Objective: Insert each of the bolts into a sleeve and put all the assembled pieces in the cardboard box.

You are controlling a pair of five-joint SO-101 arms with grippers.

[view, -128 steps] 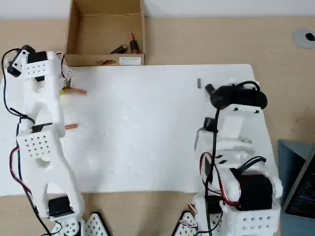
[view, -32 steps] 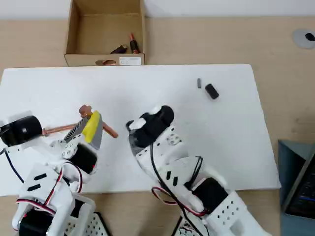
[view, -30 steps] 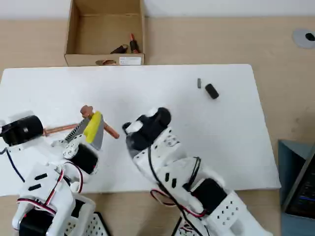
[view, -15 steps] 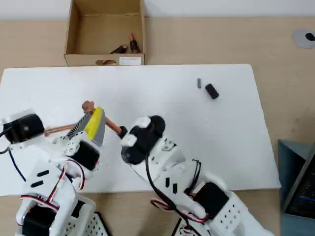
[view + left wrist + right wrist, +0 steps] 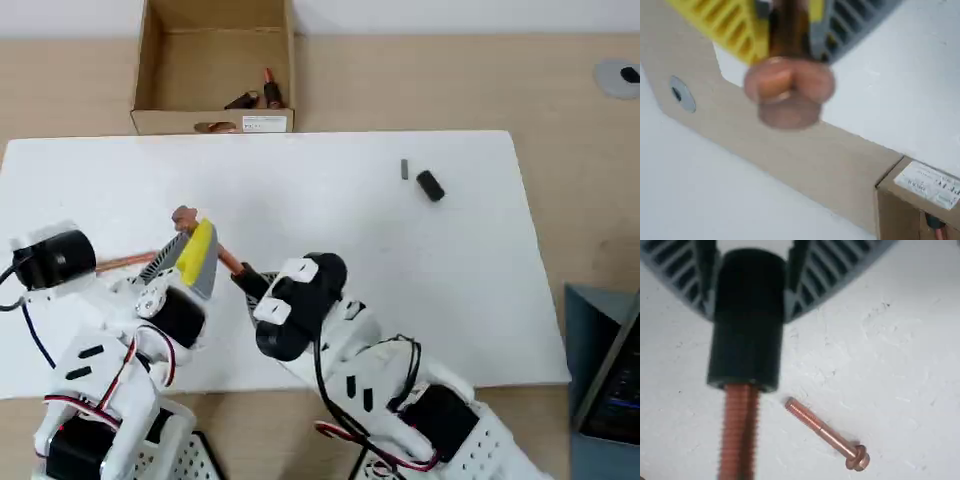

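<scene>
**Bolt [image 5: 228, 258] and sleeve [image 5: 746, 320] meet over the white board [image 5: 460, 260]**

The white board covers most of the table. The cardboard box [image 5: 141, 70] stands at the board's far edge, toward its left corner, with assembled pieces [image 5: 258, 96] inside. Above the board's near left part, the left gripper [image 5: 192, 230] clamps the copper bolt just below its head, between a yellow finger and a grey one. The right gripper [image 5: 262, 290], next to it toward the board's middle, is closed around the black sleeve. The bolt's threaded shaft meets the sleeve's open mouth; how far it goes in cannot be told. A second bolt [image 5: 827, 432] lies flat on the board's near left part, beneath the left arm. A loose sleeve [image 5: 430, 185] rests on the board's far right part.
</scene>
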